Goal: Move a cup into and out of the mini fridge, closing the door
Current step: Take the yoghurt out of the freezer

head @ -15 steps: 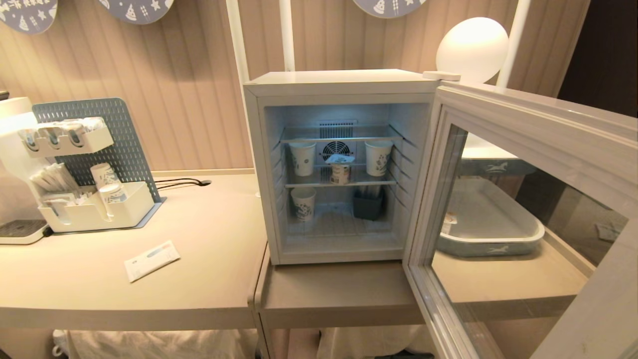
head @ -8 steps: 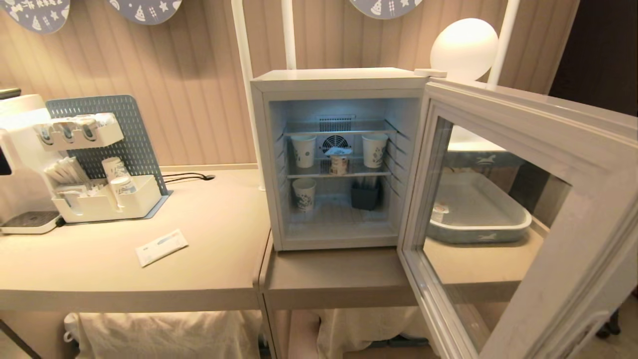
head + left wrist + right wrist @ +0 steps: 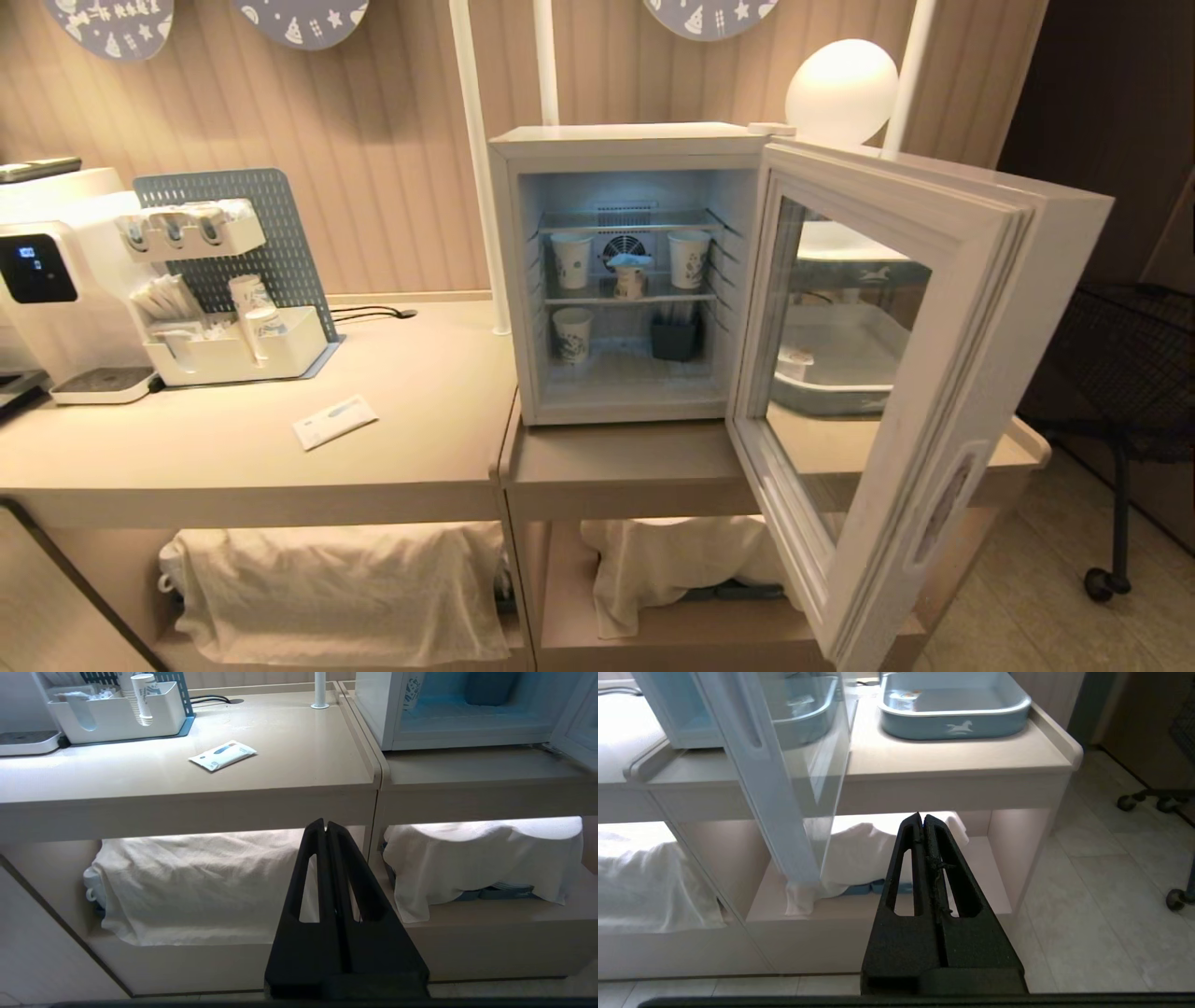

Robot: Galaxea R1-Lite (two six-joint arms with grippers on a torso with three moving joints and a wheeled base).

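**Ana:** Beige slatted wall, long tan bench point(image 3: 420, 439), and on its lower right section sits the boxy white mini fridge point(image 3: 635, 140) with its white-framed glass door point(image 3: 934, 308) swung wide towards us, interior lit.

**Ben:** Where's the cup?

**Ana:** The small squat white-lidded tub point(image 3: 630, 275) is on the upper wire shelf, right in front of the round fan grille, between two taller white paper cups with blue print point(image 3: 570, 260). A third stands on the floor of the cabinet beside a dark little bin point(image 3: 674, 338).

**Ben:** And the arms?

**Ana:** Neither shows from the head. The left pincer point(image 3: 325, 826) hangs low in front of the bench's cloth-draped lower shelf, fingers pressed together, holding nothing. The right pincer point(image 3: 922, 817) is the same (empty, tips touching), low and just beside the open door's edge.

**Ben:** So what makes the next step go well?

**Ana:** I'd judge it's a reach for the tub. Spread the fingers before entering, come in level between the paper cups, grip the tapered body under that wide lid, and lift clear of the shelf wires. Watch the door: the right arm has little room beside it.
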